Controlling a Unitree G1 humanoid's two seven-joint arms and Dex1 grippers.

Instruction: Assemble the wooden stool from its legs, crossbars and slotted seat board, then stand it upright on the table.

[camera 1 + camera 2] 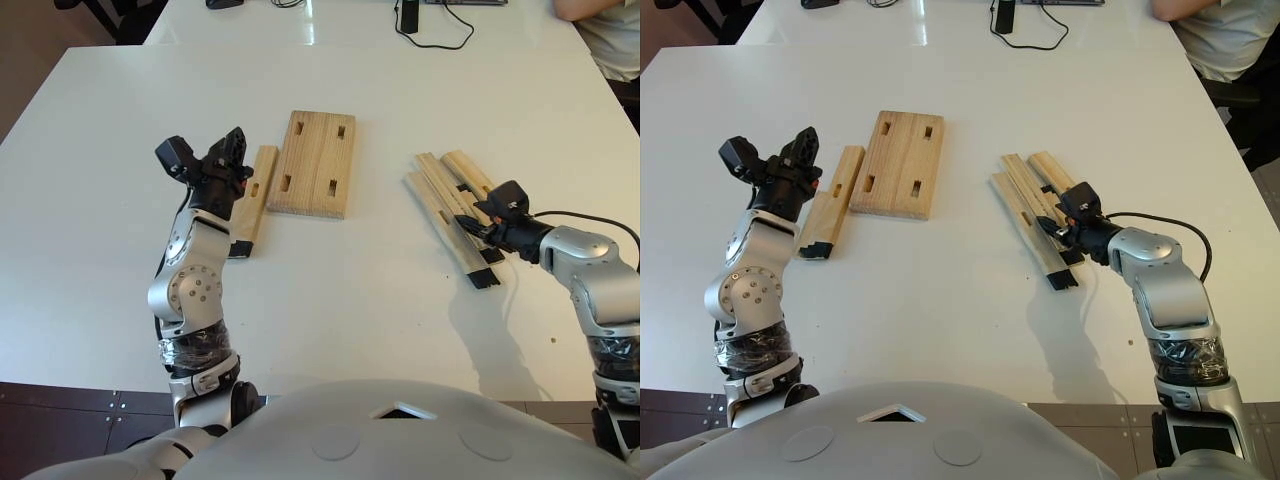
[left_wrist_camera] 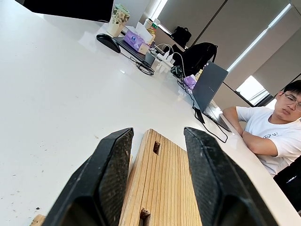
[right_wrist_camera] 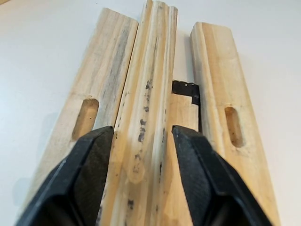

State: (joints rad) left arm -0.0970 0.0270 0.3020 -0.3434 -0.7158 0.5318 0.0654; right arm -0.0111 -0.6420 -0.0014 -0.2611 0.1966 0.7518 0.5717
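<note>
On the right side of the white table point(image 1: 120, 90), a bundle of pale wooden legs and crossbars point(image 1: 447, 190) lies side by side, some with black end caps. The right gripper point(image 3: 142, 134) sits low over its near end, its two black fingers point(image 3: 87, 174) parted to either side of the narrow grooved middle bar point(image 3: 146, 70); no firm clamp is visible. Slotted legs point(image 3: 103, 61) flank that bar.

Judged step: picking one piece out of the bundle. To do it well, the fingers should close on the middle bar alone, centred, then lift straight up so the neighbours are not dragged along.

The right forearm lies nearly flat along the table, wrist pointing at the bundle. The left forearm stands raised on its elbow, and the left gripper point(image 1: 232, 140) is partly open and empty above a single slotted leg point(image 1: 252, 200). The rectangular slotted wooden seat board point(image 1: 312, 163) lies flat just beside that leg, at mid-table.
</note>
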